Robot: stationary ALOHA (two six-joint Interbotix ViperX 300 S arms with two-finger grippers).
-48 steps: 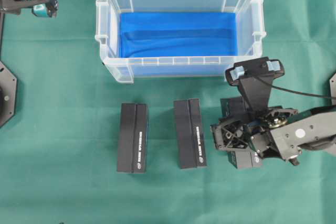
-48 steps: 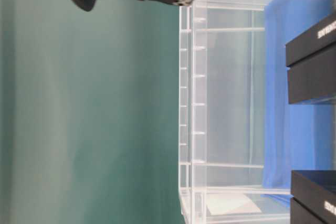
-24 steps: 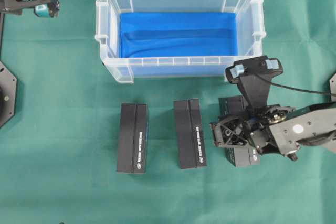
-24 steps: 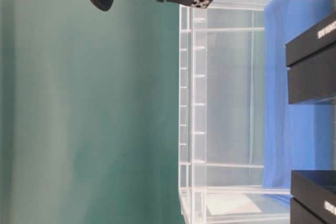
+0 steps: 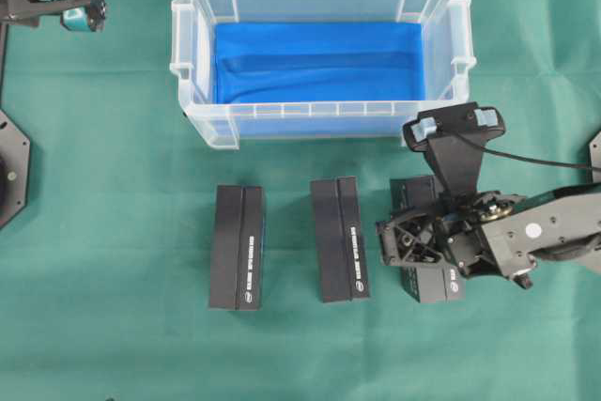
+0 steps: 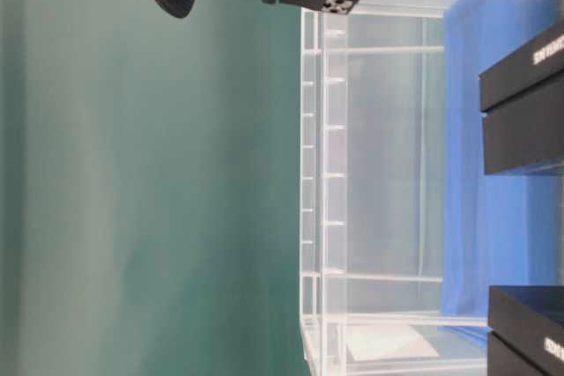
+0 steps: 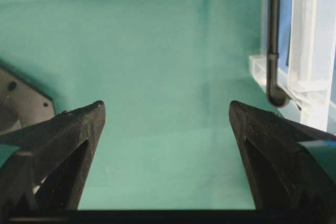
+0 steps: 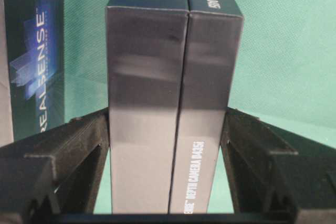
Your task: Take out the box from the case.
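From the left: my left gripper (image 7: 165, 111) hangs over the green cloth (image 5: 113, 185) at the far corner. Only its wrist camera shows the jaws, spread wide with nothing between them.

The case (image 5: 202, 129) stands at the top middle, with its blue lining (image 5: 319, 58) showing. In front of it, outside, three black boxes lie in a row on the cloth: the left box (image 5: 237, 247), the middle box (image 5: 340, 239) and the third box (image 5: 421, 192).

The overhead view hides most of the third box under my right gripper (image 8: 168, 124). The right wrist camera shows it standing between the fingers (image 8: 79, 140), which sit hard up against both sides. I cannot tell whether they are pinching it or merely flanking it.

That camera alone makes print legible: "DEPTH CAMERA D435" on the third box and "REALSENSE" on the middle box beside it. From overhead the white lettering is too small to read.
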